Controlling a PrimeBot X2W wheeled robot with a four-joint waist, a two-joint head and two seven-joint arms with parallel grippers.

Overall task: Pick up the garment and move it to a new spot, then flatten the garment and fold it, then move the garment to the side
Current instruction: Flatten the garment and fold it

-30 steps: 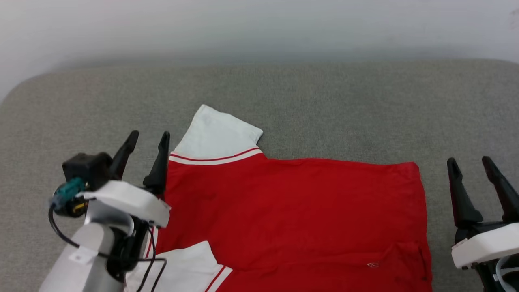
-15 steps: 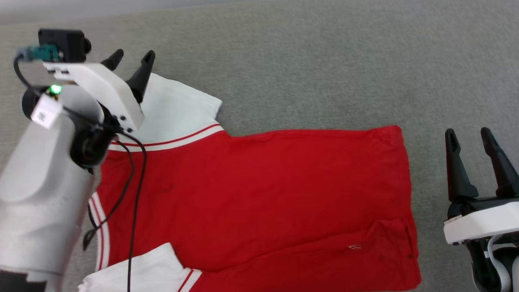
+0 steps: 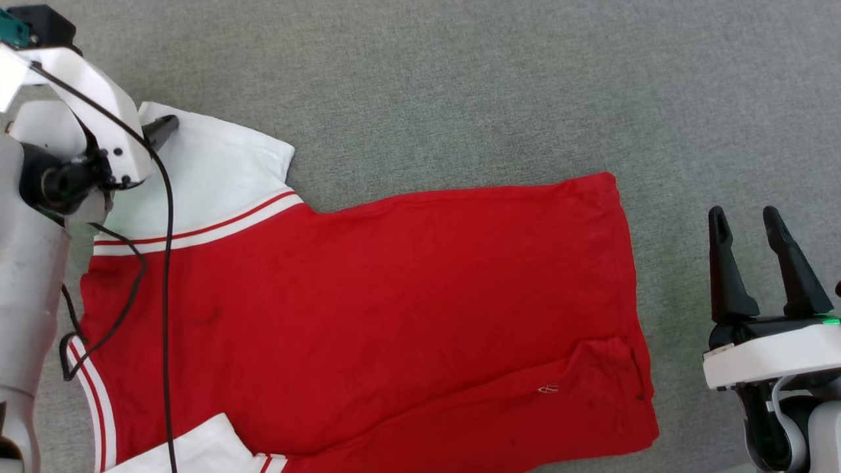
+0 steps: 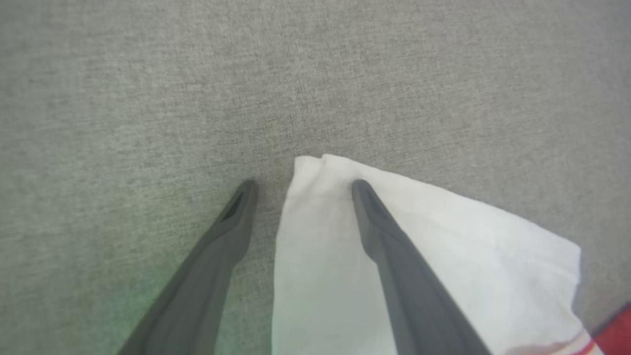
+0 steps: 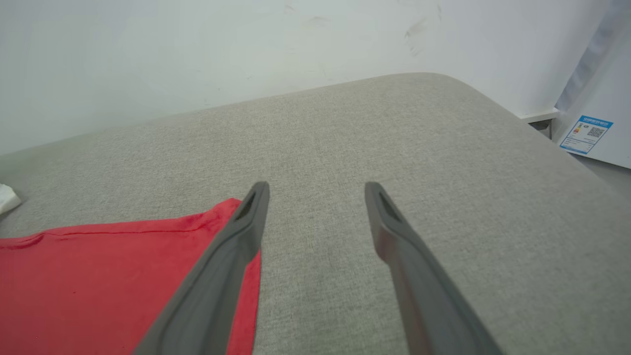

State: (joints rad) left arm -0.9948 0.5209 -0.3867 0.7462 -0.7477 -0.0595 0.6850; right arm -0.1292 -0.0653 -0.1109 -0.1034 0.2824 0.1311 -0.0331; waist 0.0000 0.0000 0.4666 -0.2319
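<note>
garment [image 3: 368,315] flat on grey cushion [image 3: 460,85]; left gripper [image 4: 300,185] wide, straddling white sleeve [image 4: 468,256] corner; right gripper [image 3: 743,217] wide, empty, beside hem [image 3: 624,263]

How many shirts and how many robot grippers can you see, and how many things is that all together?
Shirt: 1
Grippers: 2, the left gripper and the right gripper
Total: 3
</note>
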